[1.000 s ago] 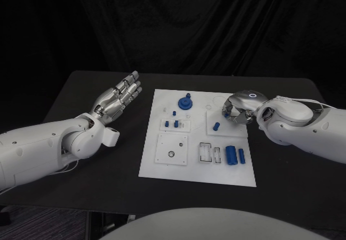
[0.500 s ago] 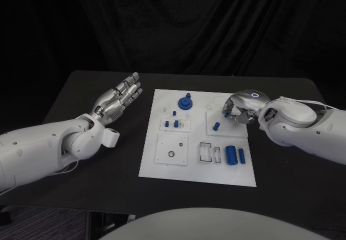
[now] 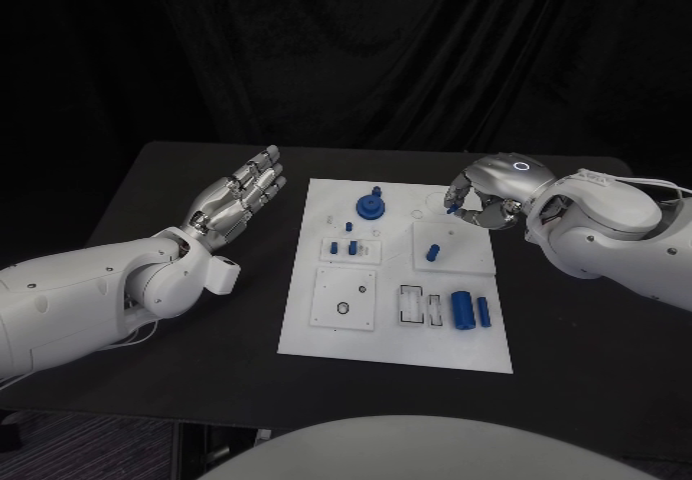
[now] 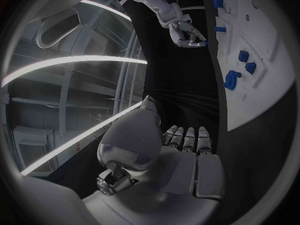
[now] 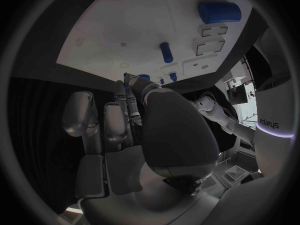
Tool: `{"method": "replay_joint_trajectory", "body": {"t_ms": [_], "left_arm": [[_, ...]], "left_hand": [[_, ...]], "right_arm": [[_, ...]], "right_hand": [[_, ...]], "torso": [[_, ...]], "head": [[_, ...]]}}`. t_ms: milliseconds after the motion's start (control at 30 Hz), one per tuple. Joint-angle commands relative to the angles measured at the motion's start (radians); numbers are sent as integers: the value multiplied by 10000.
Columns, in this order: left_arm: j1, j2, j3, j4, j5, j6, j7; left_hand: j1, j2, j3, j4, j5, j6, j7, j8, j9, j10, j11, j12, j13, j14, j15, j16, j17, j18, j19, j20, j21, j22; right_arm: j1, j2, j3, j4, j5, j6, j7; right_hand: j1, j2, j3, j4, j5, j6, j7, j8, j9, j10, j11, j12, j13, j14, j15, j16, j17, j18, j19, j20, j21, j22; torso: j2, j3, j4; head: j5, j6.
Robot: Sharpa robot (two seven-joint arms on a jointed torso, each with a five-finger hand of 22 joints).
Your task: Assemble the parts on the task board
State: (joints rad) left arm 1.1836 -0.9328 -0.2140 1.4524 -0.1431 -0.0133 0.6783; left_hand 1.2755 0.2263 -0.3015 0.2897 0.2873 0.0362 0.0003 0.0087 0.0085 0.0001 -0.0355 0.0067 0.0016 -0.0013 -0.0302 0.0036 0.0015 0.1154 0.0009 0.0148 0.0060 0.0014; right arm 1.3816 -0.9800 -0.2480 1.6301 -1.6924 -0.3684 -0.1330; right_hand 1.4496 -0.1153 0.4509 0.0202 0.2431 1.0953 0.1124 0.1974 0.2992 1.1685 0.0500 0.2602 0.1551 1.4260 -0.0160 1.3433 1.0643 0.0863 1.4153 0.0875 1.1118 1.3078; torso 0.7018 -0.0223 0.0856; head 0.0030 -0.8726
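My right robot hand (image 3: pixel 480 205) hovers over the task board's (image 3: pixel 397 345) far right corner, fingers curled, pinching a small blue part (image 3: pixel 450 209). My left robot hand (image 3: pixel 235 197) is held open at a tilt, fingers together, above the bench (image 3: pixel 173 180) beside the board.

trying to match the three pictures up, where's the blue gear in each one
Head view: blue gear at the far end of the white board, left of the right hand.
Left wrist view: gear on the board's near edge.
Right wrist view: cannot tell; fingers cover that part.
Shared landmark: the big blue cylinder.
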Motion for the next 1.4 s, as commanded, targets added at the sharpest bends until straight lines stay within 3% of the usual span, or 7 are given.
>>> {"method": "replay_joint_trajectory", "body": {"t_ms": [33, 400, 600, 867, 967, 1200, 1400], "left_arm": [[-12, 5, 9, 22, -17, 34, 833], [-13, 18, 9, 45, -17, 68, 816], [-16, 22, 9, 21, -17, 183, 918], [-36, 73, 9, 10, -17, 213, 966], [-39, 63, 9, 35, -17, 176, 942], [-42, 101, 9, 62, -17, 146, 921], [-43, 100, 9, 83, -17, 99, 922]], "left_hand": [[80, 22, 3, 22, 8, 44, 87, -1, 3, -1, 79, -67, -16, 13, -5, -36, -15, 33, -6, 36, -56, -4], [78, 26, -1, 23, 6, 63, 121, 4, 8, -1, 107, -67, -16, 13, -16, -36, -15, 39, -3, 30, -53, 4], [-49, -37, -99, 32, -174, 78, 155, 7, 10, -1, 140, -67, -16, 13, -52, -36, -15, 34, -9, -19, -60, -14], [-154, -20, -141, 23, -269, 85, 126, 6, 11, -1, 101, -67, -16, 13, -124, -36, -15, -24, -9, -154, -60, -14], [-151, -7, -135, 22, -262, 81, 126, 6, 10, -1, 100, -67, -16, 13, -116, -36, -15, -32, -9, -155, -60, -14], [-147, 18, -123, 22, -252, 92, 133, 8, 12, -1, 101, -67, -16, 13, -100, -36, -15, -45, -9, -149, -60, -14], [-145, 25, -121, 21, -253, 90, 134, 7, 11, -1, 103, -67, -16, 13, -96, -36, -15, -48, -9, -146, -60, -14]], "right_arm": [[147, -66, 7, 391, -28, 208, -163], [269, 280, 5, 1671, -27, 1000, -227], [172, 752, 4, 1906, -476, 1290, -137], [-253, 1589, 5, 1611, -1033, 1481, 82], [-442, 1894, 5, 1401, -1118, 1560, 137], [-834, 2403, 6, 998, -1189, 1720, 233], [-995, 2569, 6, 858, -1202, 1692, 275]], "right_hand": [[-71, 46, -60, 10, -4, 67, 26, 36, 312, 62, 10, -9, 17, -5, -69, -66, -11, 39, -5, -47, 22, 1427], [-111, -5, -132, 6, 5, 49, -11, 48, 402, 99, -23, -63, 39, 116, -105, 52, 209, -9, 103, -74, 274, 1497], [-92, 6, -118, -11, 31, -23, 6, 3, 411, 46, -4, -117, 33, 148, -94, 86, 279, -26, 133, -72, 345, 1516], [-91, -9, -121, -25, 48, -59, 17, -25, 418, 21, 10, -146, 32, 201, -85, 159, 420, -51, 181, -68, 470, 1551], [-128, 4, -140, -4, 4, -54, 23, -31, 434, 23, 18, -160, 36, 242, -75, 215, 520, -74, 225, -62, 585, 1582], [-127, 10, -141, -6, -10, -57, 21, -36, 439, 21, 17, -166, 38, 279, -74, 273, 638, -92, 258, -61, 678, 1607], [-118, 14, -139, -14, -16, -67, 21, -45, 443, 18, 17, -174, 39, 285, -73, 278, 638, -92, 261, -60, 682, 1609]], "torso": [[3, -13, 8], [-3, -13, 6], [17, -22, 35], [12, -19, 53], [7, -12, -8], [2, -26, 35], [14, -18, 20]], "head": [[29, 0], [340, 0], [306, 0], [201, 0], [233, 0], [235, 0], [274, 0]]}}
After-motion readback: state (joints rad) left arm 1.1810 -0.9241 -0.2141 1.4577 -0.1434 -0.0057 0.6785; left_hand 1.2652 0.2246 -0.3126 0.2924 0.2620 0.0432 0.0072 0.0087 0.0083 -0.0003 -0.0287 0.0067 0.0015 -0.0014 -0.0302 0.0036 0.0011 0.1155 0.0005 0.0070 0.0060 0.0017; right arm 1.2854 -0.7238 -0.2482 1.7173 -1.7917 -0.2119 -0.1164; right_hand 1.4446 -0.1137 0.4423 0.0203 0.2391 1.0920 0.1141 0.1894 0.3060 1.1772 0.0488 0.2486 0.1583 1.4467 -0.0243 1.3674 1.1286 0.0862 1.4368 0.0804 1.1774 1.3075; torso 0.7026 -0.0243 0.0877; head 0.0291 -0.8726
